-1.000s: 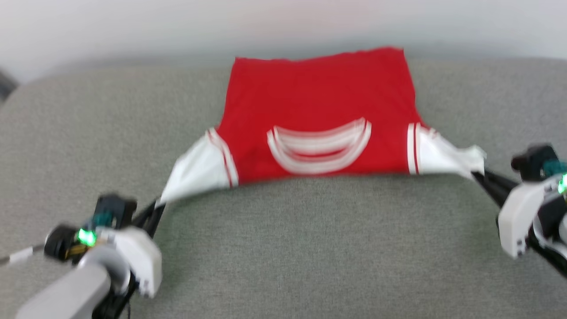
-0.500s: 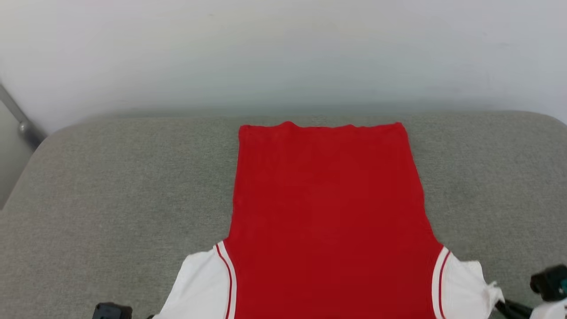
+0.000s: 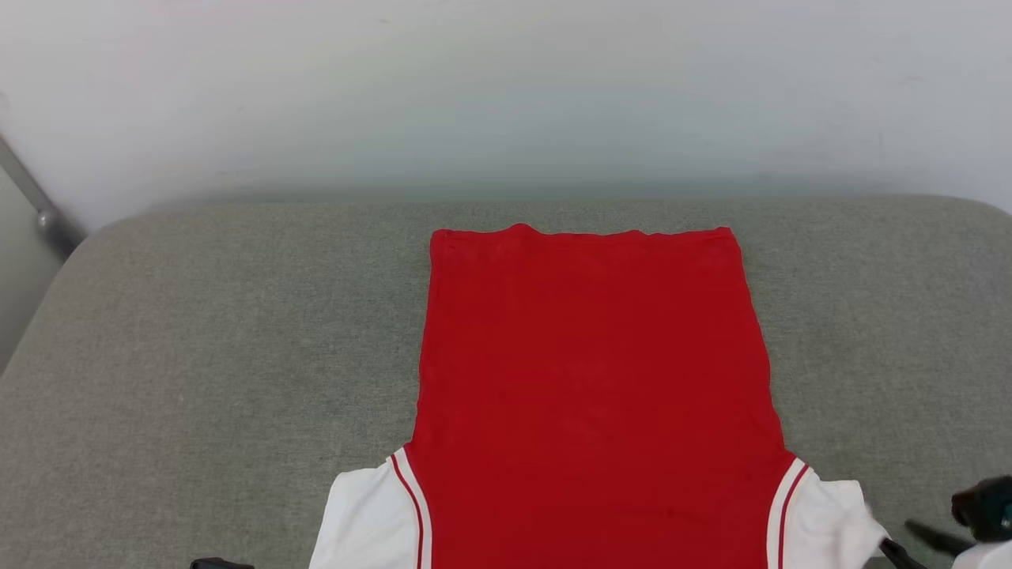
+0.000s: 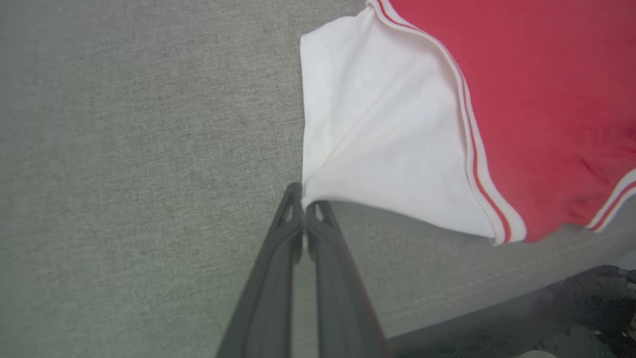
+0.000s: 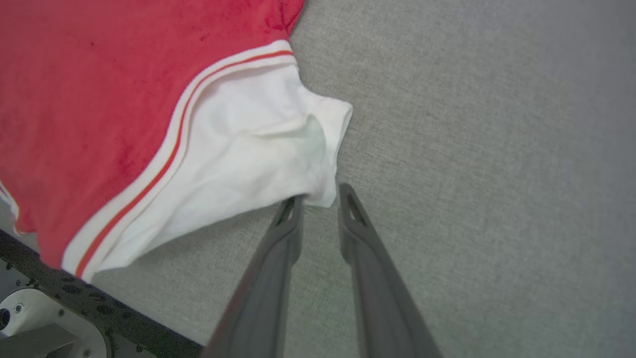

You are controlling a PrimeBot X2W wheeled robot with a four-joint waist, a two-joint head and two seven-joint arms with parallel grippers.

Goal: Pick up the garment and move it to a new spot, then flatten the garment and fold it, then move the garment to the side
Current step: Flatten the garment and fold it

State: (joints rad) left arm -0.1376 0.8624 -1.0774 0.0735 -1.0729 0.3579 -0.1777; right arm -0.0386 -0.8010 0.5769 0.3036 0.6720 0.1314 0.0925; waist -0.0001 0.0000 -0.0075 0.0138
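The garment [image 3: 593, 379] lies spread on the grey cushion [image 3: 198, 356], hem far, and I judge it light, limp and best pinched at sleeve tips: my left gripper [image 4: 303, 196] is clamped on one, my right gripper [image 5: 320, 199] narrowly parted at the other

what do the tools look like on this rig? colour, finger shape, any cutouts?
The left tool has two long dark grey fingers, tapering to narrow tips, each with a small slot cut near the tip. The right tool has the same build, with a black housing behind.
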